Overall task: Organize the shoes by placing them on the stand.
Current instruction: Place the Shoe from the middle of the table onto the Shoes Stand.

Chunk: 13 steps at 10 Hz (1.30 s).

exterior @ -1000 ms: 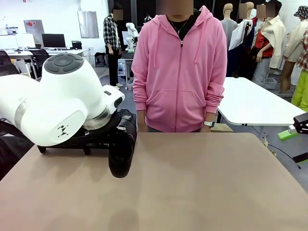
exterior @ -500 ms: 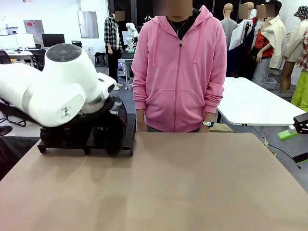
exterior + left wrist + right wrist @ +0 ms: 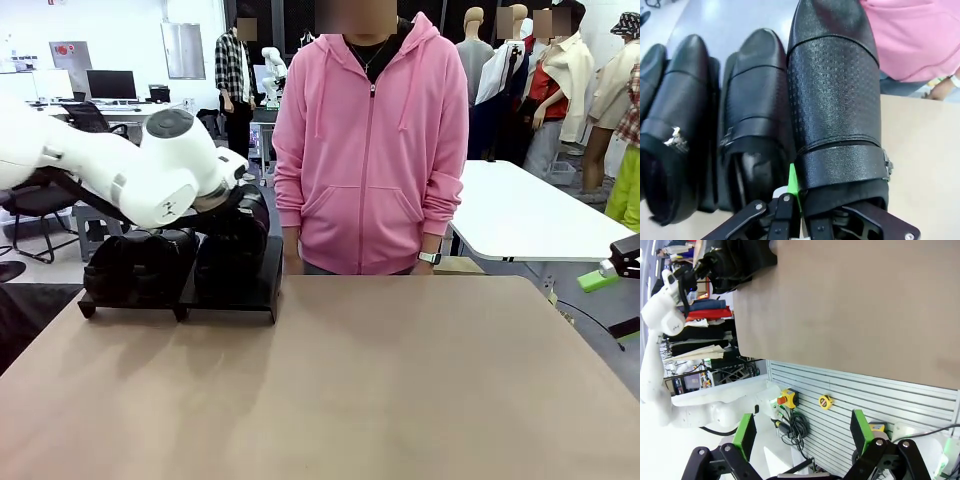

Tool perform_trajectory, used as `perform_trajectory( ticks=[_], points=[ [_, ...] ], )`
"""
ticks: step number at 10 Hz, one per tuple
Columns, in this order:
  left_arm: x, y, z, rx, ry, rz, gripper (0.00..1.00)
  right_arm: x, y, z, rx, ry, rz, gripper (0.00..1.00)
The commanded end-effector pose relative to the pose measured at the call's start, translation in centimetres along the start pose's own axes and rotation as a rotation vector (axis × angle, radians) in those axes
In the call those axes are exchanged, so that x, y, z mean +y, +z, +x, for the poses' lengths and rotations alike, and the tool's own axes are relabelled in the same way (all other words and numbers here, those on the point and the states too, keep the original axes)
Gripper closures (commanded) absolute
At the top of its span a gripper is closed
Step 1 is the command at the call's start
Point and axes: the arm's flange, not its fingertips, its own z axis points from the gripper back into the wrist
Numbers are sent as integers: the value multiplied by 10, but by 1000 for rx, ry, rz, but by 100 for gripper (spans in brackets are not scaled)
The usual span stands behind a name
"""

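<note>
Where the tan table (image 3: pixel 400 390) stretches across the front view, its near and right parts are seen bare, and a person in a pink hoodie (image 3: pixel 372 140) is stood at its far edge. The left arm (image 3: pixel 130 175) is reached in from the left over the table's far left corner. There the stand (image 3: pixel 225 305) is set, a low black pair of slanted panels, and dark shoes are seen resting on it side by side.

In the left wrist view, four shoes are lined up with toes pointing away. The textured shoe (image 3: pixel 837 105), rightmost in the row, is gripped at its heel opening by the left gripper (image 3: pixel 797 200), whose jaws are pinched tight on the shoe's edge with a green pad (image 3: pixel 793 182) pressed against its side. Just beside it a second shoe (image 3: pixel 757 115) is seen, touching it, and two more shoes (image 3: pixel 677 120) lie further to the left. Whether the held shoe is already rested on the panel cannot be told.

The right gripper (image 3: pixel 802 432) is held well apart from the stand, off the table's edge, its fingers (image 3: pixel 745 435) spread wide with nothing between them.
</note>
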Motion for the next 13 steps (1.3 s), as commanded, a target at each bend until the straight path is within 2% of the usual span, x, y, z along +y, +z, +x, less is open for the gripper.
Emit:
perform_trajectory(
  ticks=[1, 3, 8, 9, 10, 13],
  points=[
    [-27, -20, 13, 10, 15, 30, 100, 2, 2, 2, -2, 15, 24, 0],
    [-27, -37, 12, 41, 28, 59, 100, 2, 2, 2, -2, 15, 24, 0],
    [-21, -50, 2, 35, 41, 100, 100, 2, 2, 2, -2, 15, 24, 0],
    [-21, -50, 3, 42, 39, 101, 58, 2, 2, 2, -2, 15, 24, 0],
    [-21, -49, 3, 47, 41, 98, 0, 2, 2, 2, -2, 15, 24, 0],
    [-17, -22, -1, 28, 32, 70, 0, 2, 2, 2, -2, 15, 24, 0]
  ],
)
